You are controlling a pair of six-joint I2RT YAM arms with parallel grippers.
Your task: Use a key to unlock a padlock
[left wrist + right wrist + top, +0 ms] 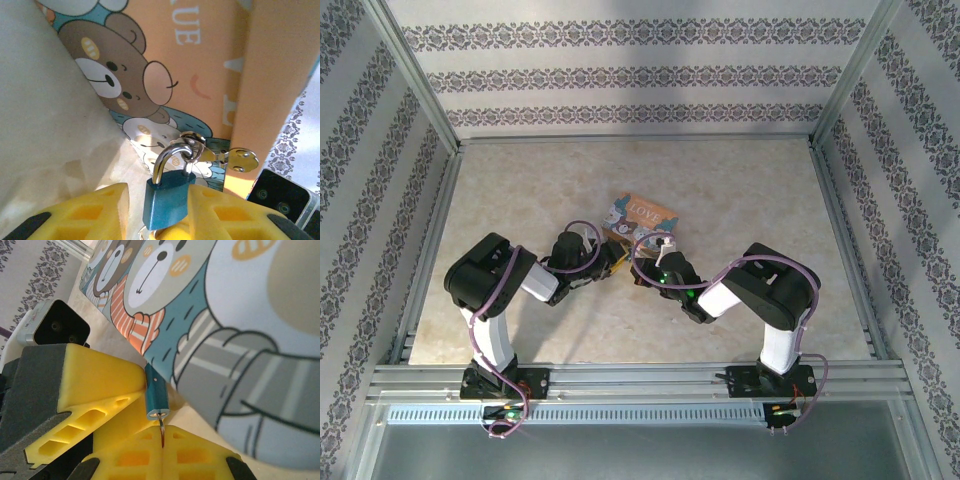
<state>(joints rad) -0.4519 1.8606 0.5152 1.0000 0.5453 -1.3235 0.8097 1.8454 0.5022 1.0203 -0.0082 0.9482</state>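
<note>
As the padlock [165, 202] hangs through its hasp [220, 157], the box [200, 75] is shut.

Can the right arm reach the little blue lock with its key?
Probably yes. The key pinched in the right fingers has its tip at the bottom of the padlock, with nothing between them. The left fingers flank the padlock.

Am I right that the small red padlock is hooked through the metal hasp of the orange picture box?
Not quite: the left wrist view shows a teal-blue padlock, not red, hooked through the metal hasp of the orange picture box.
</note>
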